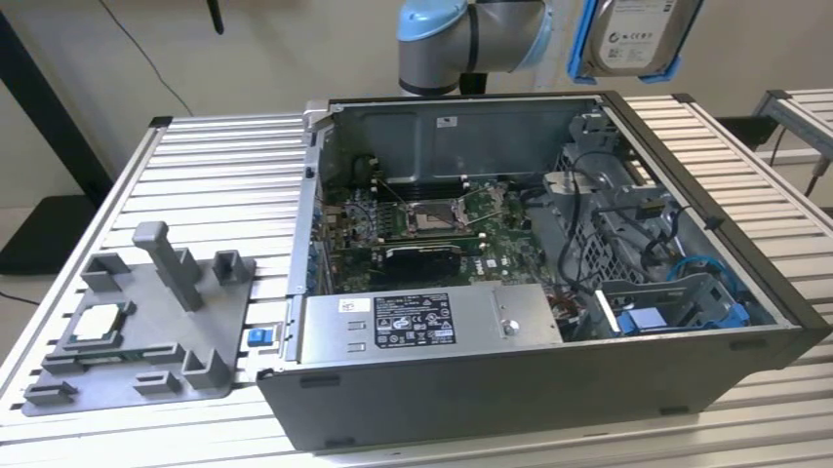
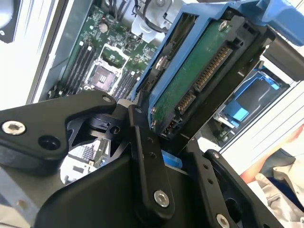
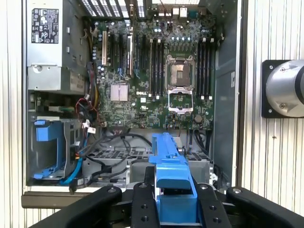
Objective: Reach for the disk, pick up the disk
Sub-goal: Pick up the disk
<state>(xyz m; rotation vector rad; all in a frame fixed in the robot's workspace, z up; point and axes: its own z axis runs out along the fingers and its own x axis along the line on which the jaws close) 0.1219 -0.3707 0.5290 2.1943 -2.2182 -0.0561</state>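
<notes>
The disk (image 1: pixel 634 39), silver-grey with a white label and a blue carrier, hangs in the air above the back right corner of the open computer case (image 1: pixel 521 390) in the exterior view. Its green circuit-board side (image 2: pixel 190 80) faces the second wrist view, and its blue carrier edge (image 3: pixel 173 175) shows in the first wrist view. My gripper (image 2: pixel 166 133) is shut on the disk, with black fingers (image 3: pixel 142 204) pressed against both sides of the carrier. The arm (image 1: pixel 469 39) reaches in from the top beside the disk.
Below lies the case's motherboard (image 3: pixel 161 80) with an empty processor socket (image 3: pixel 180 71). A power supply (image 1: pixel 416 322) and a blue drive cage (image 3: pixel 47 152) sit along the case's near side. A grey fixture (image 1: pixel 143 331) holding a silver processor chip (image 1: pixel 101 324) stands on the slatted table (image 1: pixel 221 175).
</notes>
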